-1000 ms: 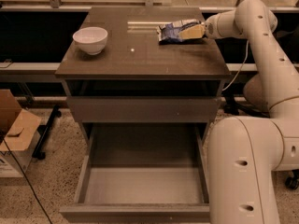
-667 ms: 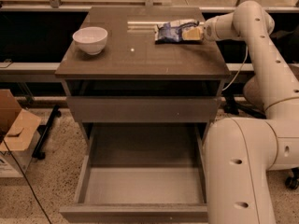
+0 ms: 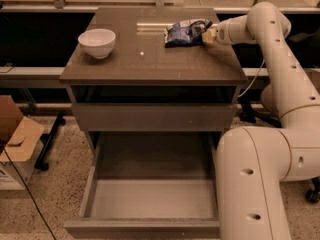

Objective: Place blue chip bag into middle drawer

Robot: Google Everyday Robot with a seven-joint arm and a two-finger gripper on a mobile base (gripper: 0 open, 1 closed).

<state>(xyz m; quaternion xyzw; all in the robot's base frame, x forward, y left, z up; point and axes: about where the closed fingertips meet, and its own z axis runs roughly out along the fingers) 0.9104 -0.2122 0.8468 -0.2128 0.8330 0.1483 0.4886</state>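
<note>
The blue chip bag (image 3: 184, 32) is at the back right of the cabinet top (image 3: 150, 61), dark blue with silver patches. My gripper (image 3: 206, 34) reaches in from the right and is shut on the bag's right end. The middle drawer (image 3: 142, 228) is pulled open low at the front of the cabinet, with a bare pale grey floor and nothing in it. It lies well below and in front of the bag.
A white bowl (image 3: 97, 42) stands at the left of the cabinet top. A closed drawer front (image 3: 152, 116) sits above the open drawer. My arm's large white link (image 3: 255, 184) stands beside the open drawer's right side. A cardboard box (image 3: 15, 139) is on the floor at left.
My gripper has moved a little to the left over the cabinet top, and the blue chip bag has moved with it. The bowl and the drawer have not moved.
</note>
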